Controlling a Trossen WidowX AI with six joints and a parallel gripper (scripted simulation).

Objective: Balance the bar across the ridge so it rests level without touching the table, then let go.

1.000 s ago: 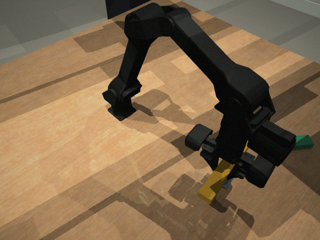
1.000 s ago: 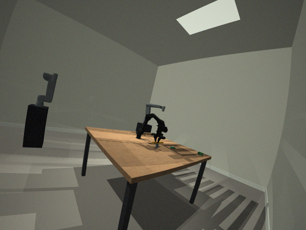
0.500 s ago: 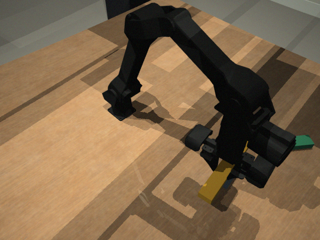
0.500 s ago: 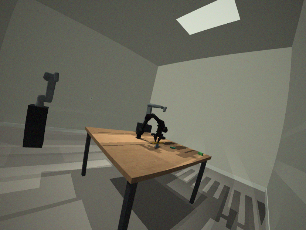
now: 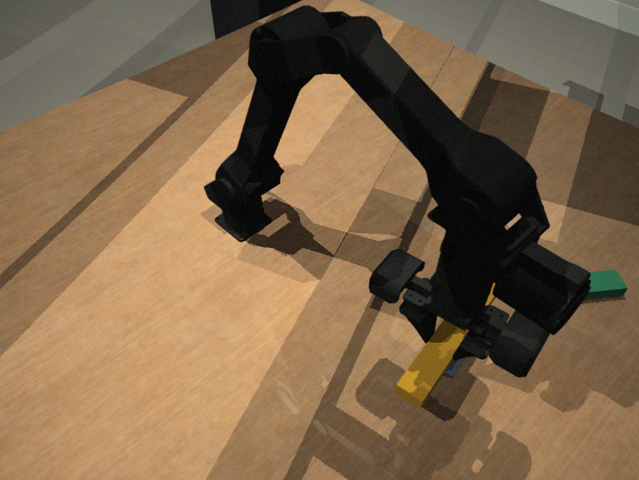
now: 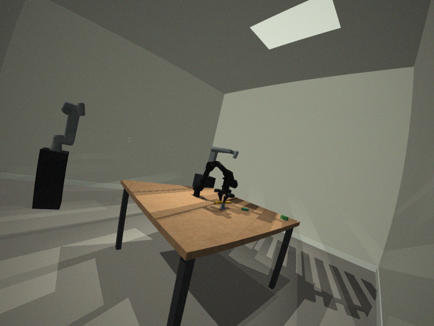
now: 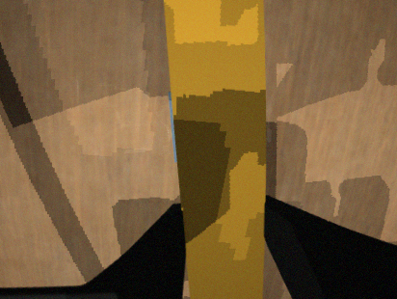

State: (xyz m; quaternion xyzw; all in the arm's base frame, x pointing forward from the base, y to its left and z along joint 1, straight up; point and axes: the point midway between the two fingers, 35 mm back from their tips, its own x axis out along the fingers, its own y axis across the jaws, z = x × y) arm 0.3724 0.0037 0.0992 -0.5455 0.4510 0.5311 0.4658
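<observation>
A long yellow bar (image 5: 432, 364) (image 6: 228, 202) (image 7: 217, 67) is held above the table. My gripper (image 5: 444, 345) (image 6: 221, 201) (image 7: 221, 209) is shut on the bar, with one finger along each side. A blue ridge (image 5: 454, 367) (image 6: 223, 207) (image 7: 172, 126) stands on the table under the bar; most of it is hidden by the bar and gripper, and only a thin edge shows in the wrist view. In the exterior view the bar looks about level over the ridge. I cannot tell whether bar and ridge touch.
A green block (image 5: 606, 283) (image 6: 245, 209) lies on the table (image 5: 154, 330) (image 6: 210, 231) beyond the gripper. Another green block (image 6: 284, 217) lies near the table's right corner in the exterior view. Patchy shadows cross the table.
</observation>
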